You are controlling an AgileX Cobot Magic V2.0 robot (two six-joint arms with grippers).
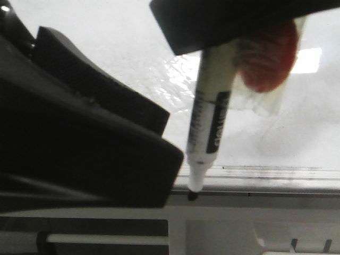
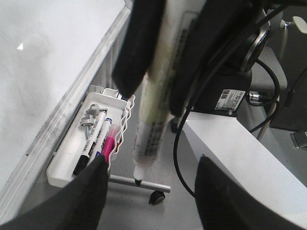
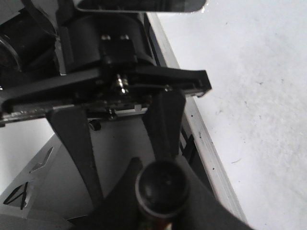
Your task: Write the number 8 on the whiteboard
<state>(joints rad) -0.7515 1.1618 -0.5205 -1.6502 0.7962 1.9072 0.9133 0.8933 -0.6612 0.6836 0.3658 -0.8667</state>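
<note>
Front view. Right gripper (image 1: 212, 45): closed on marker (image 1: 208, 125), gripped by the upper barrel. Marker long axis near upright, slightly tilted, tip lowest, directly below the jaws. Tip lies at or below the rail (image 1: 265, 172), so off the writing face. Whiteboard (image 1: 106, 37): beyond the marker, rising behind the gripper. Number 8: none seen, so writing judged not begun. Left gripper (image 1: 79, 149): large dark bulk just beside the marker; jaw state not readable here

Left wrist view. Left gripper's own fingers (image 2: 86, 196) spread wide, nothing between them. The marker hangs ahead of them, clamped between the right gripper's two dark pads, tip in free air beside a pen tray (image 2: 62, 177). Board face off to one side of the tip, apart from it

Right wrist view. The marker's round butt end sits between this gripper's fingers. Left gripper ahead, jaws apart. Board beside the hand, bare of any figure

Judgement: right arm is handing the marker to the left, the writing arm; the coming move must bring the left gripper's open jaws around the marker to take it
</note>
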